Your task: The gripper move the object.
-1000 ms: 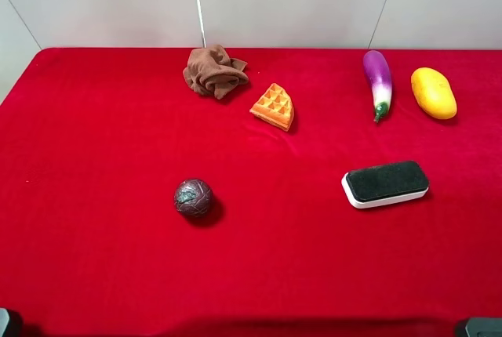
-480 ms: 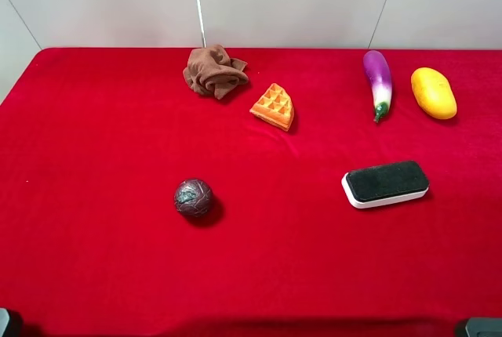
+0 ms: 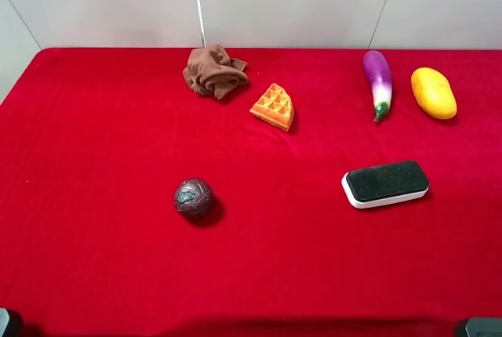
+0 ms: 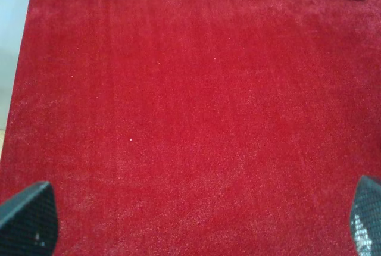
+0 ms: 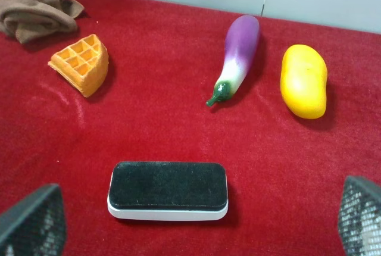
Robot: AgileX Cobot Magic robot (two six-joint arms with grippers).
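Nothing has visibly changed between the earlier pictures and now. In the high view, no item on the counter (image 3: 94,133) has shifted place or turned, and no arm has come into that view. The dark corners at the lower edge look the same in all three pictures.

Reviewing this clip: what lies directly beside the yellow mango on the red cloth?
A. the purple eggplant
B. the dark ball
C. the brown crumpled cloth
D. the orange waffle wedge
A. In the exterior high view the purple eggplant lies just left of the yellow mango, apart from it, at the far right of the red cloth; the right wrist view shows the same pair side by side.
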